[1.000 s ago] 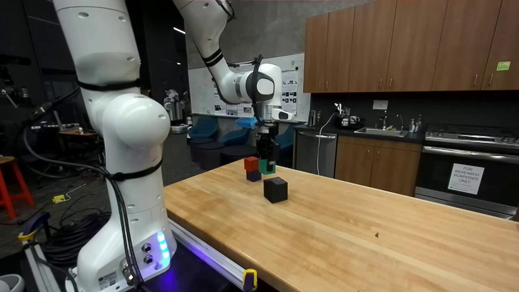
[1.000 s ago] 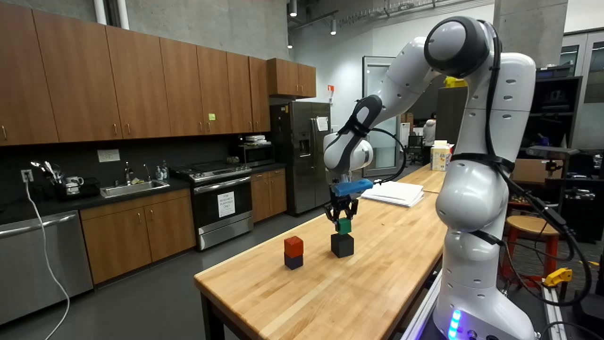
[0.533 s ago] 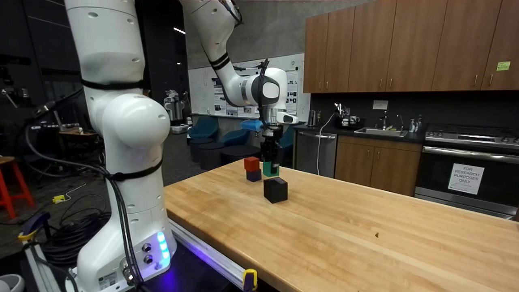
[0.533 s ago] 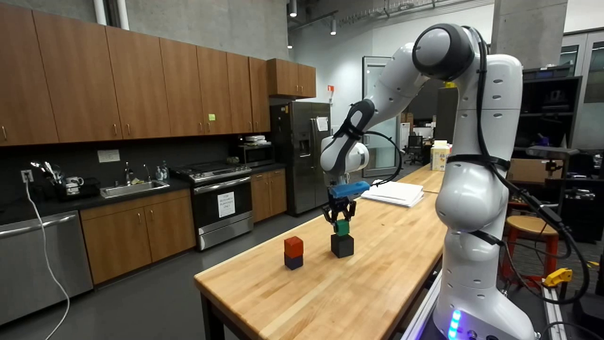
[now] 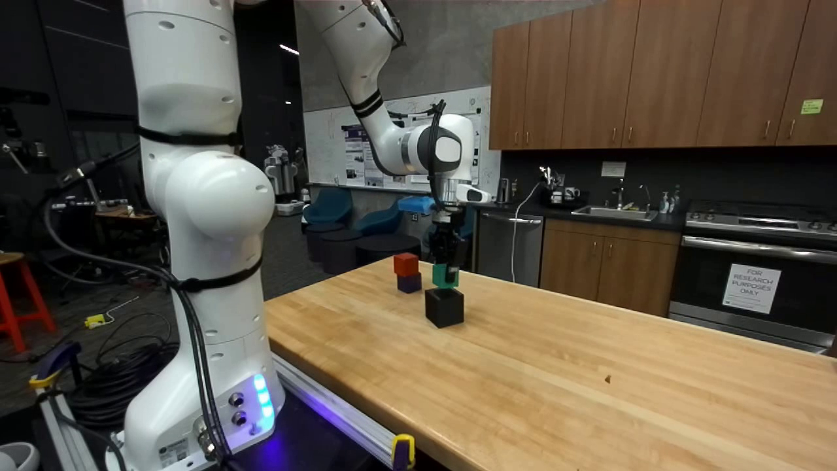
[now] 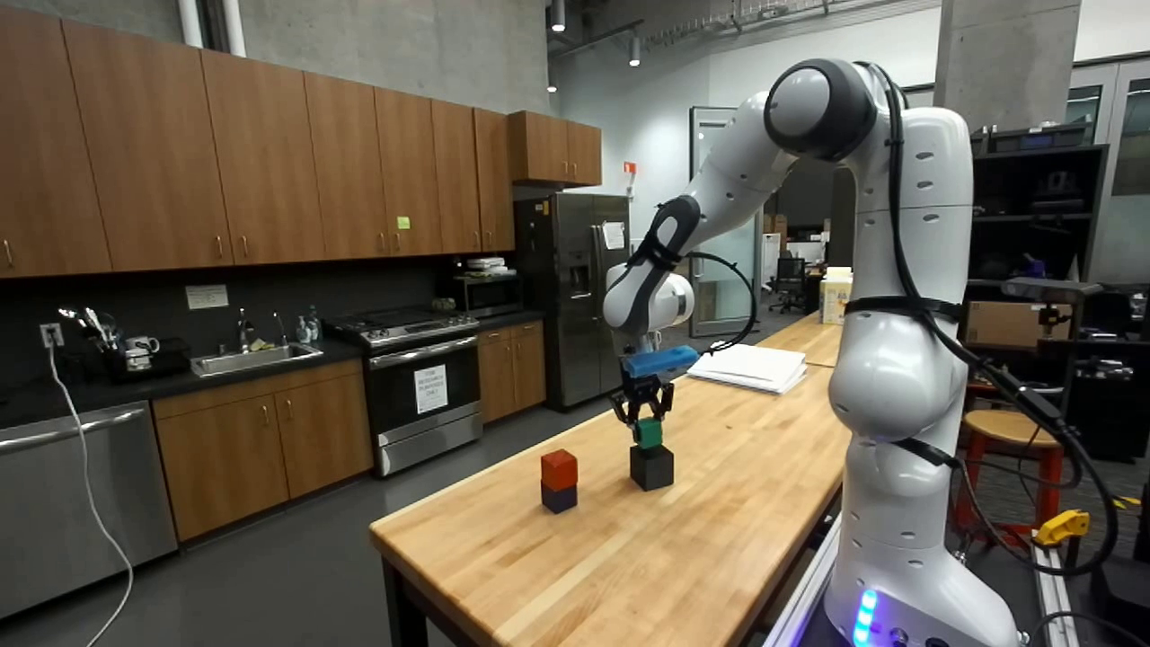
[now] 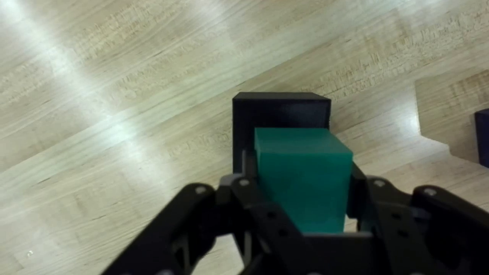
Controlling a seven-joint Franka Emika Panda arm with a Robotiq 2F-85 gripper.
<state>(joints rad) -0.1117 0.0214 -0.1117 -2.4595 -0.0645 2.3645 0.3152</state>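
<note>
See brown wall cabinets [image 5: 654, 78] filling the upper right of an exterior view, with a long wooden table [image 5: 621, 405] spreading across the lower right. Find the white arm [image 6: 889, 359] standing at the right of an exterior view, bent over toward the middle of the frame. Make out a red-legged stool [image 6: 1006, 429] at the lower right there, then a stack of white paper [image 6: 750, 364] right of centre, lying on the table. Come to the black gripper [image 7: 302, 181], entering from the bottom of the wrist view with jaws closed on something. Notice a black block [image 6: 652, 468], biggest of four (all plain-coloured), resting on the table slightly right of centre in both exterior views. Trace that grip to a green block [image 7: 305, 191], pinched from both sides, covering part of the black block in the wrist view, below and right of centre. Place it directly above the black block in both exterior views; cannot tell whether touching. Spot a red block [image 6: 559, 467] sitting on a dark blue block [image 6: 559, 499], left of the others in both exterior views
</note>
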